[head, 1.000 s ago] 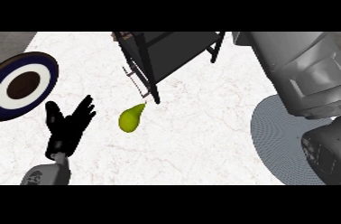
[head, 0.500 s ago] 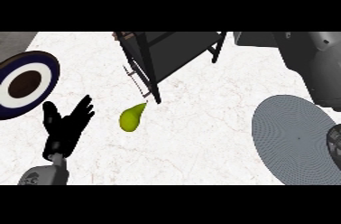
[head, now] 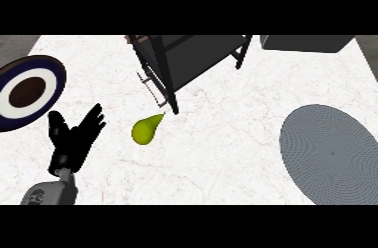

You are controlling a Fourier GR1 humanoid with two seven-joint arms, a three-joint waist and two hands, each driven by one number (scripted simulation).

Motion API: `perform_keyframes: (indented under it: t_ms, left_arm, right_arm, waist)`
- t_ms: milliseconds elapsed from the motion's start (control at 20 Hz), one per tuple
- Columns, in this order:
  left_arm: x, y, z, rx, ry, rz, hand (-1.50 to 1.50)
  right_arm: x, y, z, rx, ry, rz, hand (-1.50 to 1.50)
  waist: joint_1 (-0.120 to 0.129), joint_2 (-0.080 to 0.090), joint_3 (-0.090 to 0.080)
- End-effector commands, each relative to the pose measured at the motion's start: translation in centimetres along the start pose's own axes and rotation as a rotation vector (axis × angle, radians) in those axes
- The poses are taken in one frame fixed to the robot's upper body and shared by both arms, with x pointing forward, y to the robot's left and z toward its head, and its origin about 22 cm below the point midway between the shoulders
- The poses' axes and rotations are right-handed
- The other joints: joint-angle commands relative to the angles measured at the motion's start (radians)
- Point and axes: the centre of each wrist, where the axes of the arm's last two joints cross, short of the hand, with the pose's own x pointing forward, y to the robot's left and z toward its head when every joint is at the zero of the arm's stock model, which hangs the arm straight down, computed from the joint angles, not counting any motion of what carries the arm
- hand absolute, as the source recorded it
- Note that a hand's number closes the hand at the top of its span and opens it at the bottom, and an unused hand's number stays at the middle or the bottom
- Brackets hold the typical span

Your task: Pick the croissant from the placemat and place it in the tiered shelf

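- Head view, looking steeply down on a white marbled table [head: 221, 147].
- The left hand [head: 72, 142] stands at the lower left of the frame, its grey forearm coming in from the bottom edge; its fingers [head: 94, 117] are straight and spread, pointing toward the top of the frame, and hold nothing.
- A green pear-shaped fruit [head: 146, 129] lies on the table just right of that hand, apart from it (its narrow end points up and to the right, toward a leg of the shelf).
- The tiered shelf [head: 196, 54], a dark frame on thin black legs, takes up the upper middle of the frame.
- The placemat [head: 332, 152], round and grey with a fine weave, lies at the right edge, well apart from the hand.
- The croissant cannot be made out anywhere in this view, so its place cannot be told.
- A round plate [head: 52, 72], dark blue rim, white ring, brown middle, sits at the left edge above the hand.
- A dark box [head: 306, 42] sits at the upper right.
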Motion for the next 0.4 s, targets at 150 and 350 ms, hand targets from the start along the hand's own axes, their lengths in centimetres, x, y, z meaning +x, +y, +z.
perform_keyframes:
  t_ms: [150, 350]
  left_arm:
    - [0.4, -0.6, 0.0, -0.013, -0.002, 0.005, 0.00]
    - [-0.1, -0.9, 0.3, -0.020, 0.007, -0.006, 0.00]
  right_arm:
    - [-2.6, -8.2, 1.0, -0.034, 0.037, -0.050, -1.50]
    - [-1.9, -10.7, 1.4, -0.006, 0.016, -0.054, -1.50]
  waist:
    - [0.012, 0.007, 0.002]
    - [0.022, 0.008, 0.002]
